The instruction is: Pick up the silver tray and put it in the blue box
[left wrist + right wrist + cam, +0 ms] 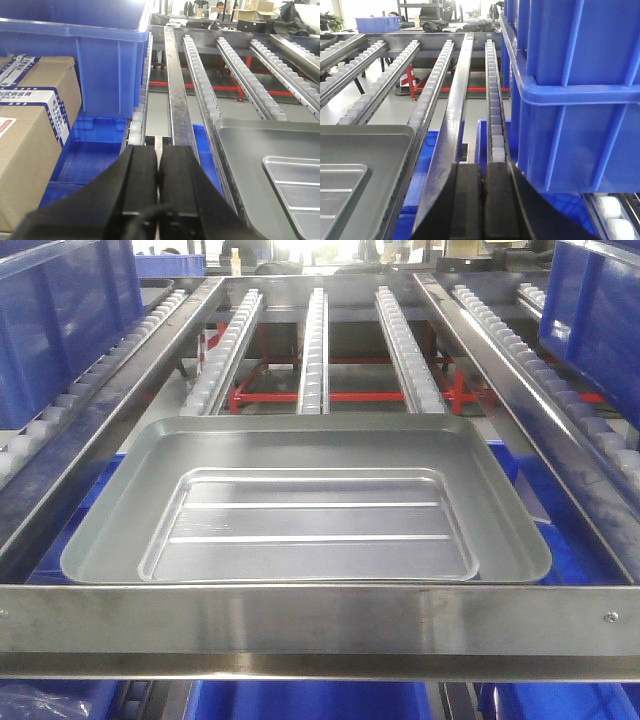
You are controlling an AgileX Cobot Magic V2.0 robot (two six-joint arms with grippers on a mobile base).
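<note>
Roller lanes (315, 350) hold the silver tray (300, 510) at their near end, just behind the front rail (320, 615), untouched, and with our left gripper (158, 155) and right gripper (482, 170) both closed empty, we judge the grab unstarted: open up, then reach for its rim.

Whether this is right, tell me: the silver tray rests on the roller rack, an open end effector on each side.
Wrong on one count: both are shut. The left wrist view shows the left end effector closed tight, holding nothing, the right wrist view the right end effector likewise. The silver tray does rest on the roller rack between them.
</note>
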